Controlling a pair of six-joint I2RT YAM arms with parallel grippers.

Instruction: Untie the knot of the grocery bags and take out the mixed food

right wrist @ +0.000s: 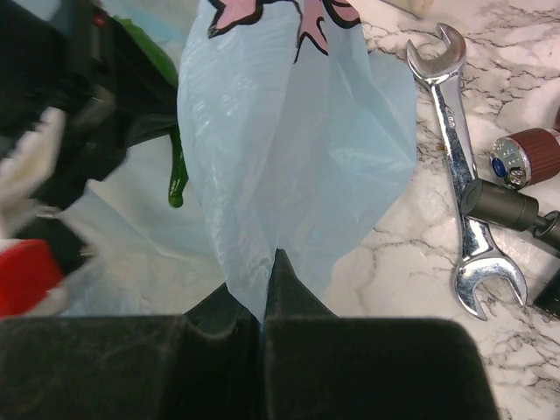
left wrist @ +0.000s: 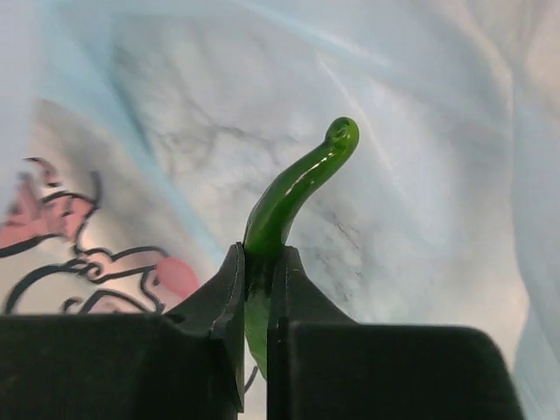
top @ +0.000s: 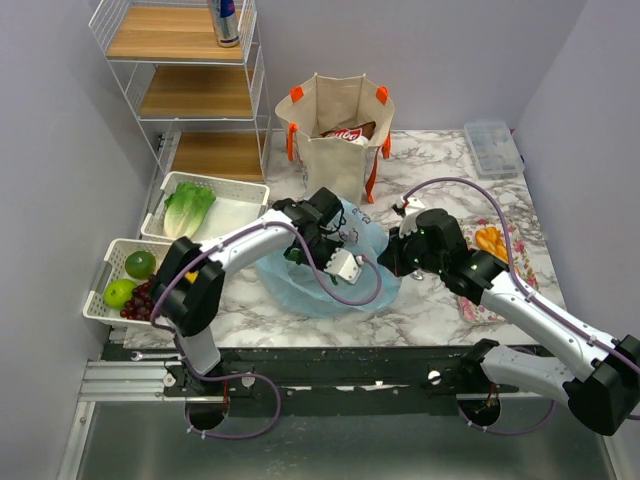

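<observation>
Far left: two white wire baskets. In the near basket (top: 112,250), green fruits (top: 138,265) and dark grapes (top: 140,300); in the far basket (top: 240,187), lettuce (top: 187,208). Up on the top shelf (top: 160,35), a blue-silver can (top: 226,20). Far centre on the marble surface (top: 430,310): the canvas tote (top: 340,150), upright and open, a red snack packet (top: 345,133) inside. Nearer, mid-surface, the light-blue plastic bag (top: 300,285), crumpled. Left claw (left wrist: 261,258) inside it, clamped tight on a curved green chili pepper (left wrist: 293,188). Right claw (right wrist: 262,284) pinched closed on a fold of the bag's film. Just right of the bag, a steel wrench (right wrist: 459,166) flat on the marble. Farther right, orange fruits (top: 490,240).
</observation>
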